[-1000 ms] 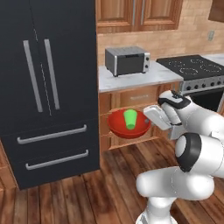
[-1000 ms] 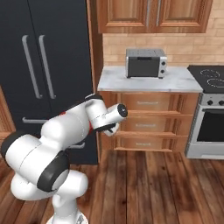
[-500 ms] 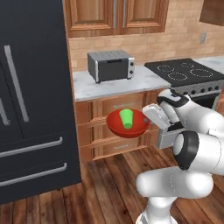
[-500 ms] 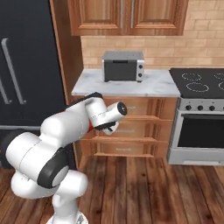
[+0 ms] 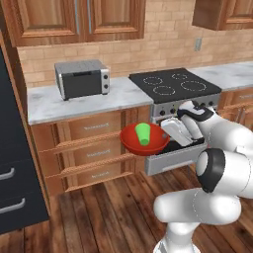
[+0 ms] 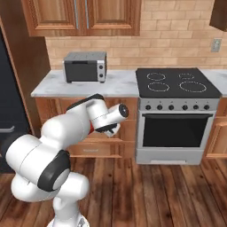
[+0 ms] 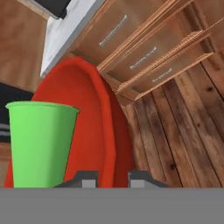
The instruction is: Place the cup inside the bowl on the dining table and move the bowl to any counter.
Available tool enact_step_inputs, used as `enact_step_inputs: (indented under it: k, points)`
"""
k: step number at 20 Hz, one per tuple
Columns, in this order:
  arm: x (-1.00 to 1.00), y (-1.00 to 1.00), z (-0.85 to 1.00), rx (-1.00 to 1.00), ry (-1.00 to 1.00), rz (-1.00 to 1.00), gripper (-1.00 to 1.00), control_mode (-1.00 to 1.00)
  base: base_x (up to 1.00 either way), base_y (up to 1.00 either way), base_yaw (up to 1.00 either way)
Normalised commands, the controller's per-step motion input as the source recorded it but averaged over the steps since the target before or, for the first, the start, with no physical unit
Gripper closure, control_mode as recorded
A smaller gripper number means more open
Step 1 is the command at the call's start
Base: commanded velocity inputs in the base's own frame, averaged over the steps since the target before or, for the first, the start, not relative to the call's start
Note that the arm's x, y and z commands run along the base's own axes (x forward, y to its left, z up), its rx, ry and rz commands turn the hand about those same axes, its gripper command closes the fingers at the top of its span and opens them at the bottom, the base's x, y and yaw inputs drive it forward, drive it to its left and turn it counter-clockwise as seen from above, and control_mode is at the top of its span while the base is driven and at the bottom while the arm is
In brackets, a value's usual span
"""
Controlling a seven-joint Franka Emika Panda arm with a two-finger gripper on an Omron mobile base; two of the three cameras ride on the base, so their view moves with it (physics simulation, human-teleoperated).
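My gripper (image 5: 166, 134) is shut on the right rim of the red bowl (image 5: 130, 142) and holds it in the air in front of the cabinet drawers. The green cup (image 5: 143, 134) lies on its side inside the bowl. In the hand view the bowl (image 7: 94, 122) curves up from between the finger tips, my gripper (image 7: 112, 177) pinches its rim, and the cup (image 7: 40, 144) sits at the left. The counter (image 5: 74, 102) lies behind the bowl and higher, also seen in the right base view as the counter (image 6: 119, 84). The dining table is out of view.
A grey toaster oven (image 5: 81, 79) stands on the counter. A black stove (image 5: 173, 84) with an oven below (image 6: 175, 131) adjoins it on the right. The dark fridge (image 5: 12, 188) is at the far left. Wooden floor lies in front of the cabinets.
The whole picture has slid left, so the base has moved: the fridge has gone to the edge and the stove has come into view. The bowl with the cup stays in my gripper.
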Motion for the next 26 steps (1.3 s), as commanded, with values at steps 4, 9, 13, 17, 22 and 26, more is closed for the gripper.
enact_step_inputs:
  k: [4,9,13,17,22,26]
  points:
    - [0.0,0.0,0.0,0.0,0.0,0.0,1.0,1.0,0.38,-0.52,-0.04]
    - [0.0,0.0,0.0,0.0,0.0,0.0,1.0,1.0,0.61,-0.41,0.0]
    - [0.0,0.0,0.0,0.0,0.0,0.0,1.0,1.0,0.74,-0.45,0.0]
    - [0.0,0.0,0.0,0.0,0.0,0.0,1.0,1.0,0.72,-0.61,0.0]
    - [0.0,0.0,0.0,0.0,0.0,0.0,1.0,1.0,0.53,-0.92,-0.01]
    - [0.0,0.0,0.0,0.0,0.0,0.0,1.0,1.0,0.48,-0.78,-0.01]
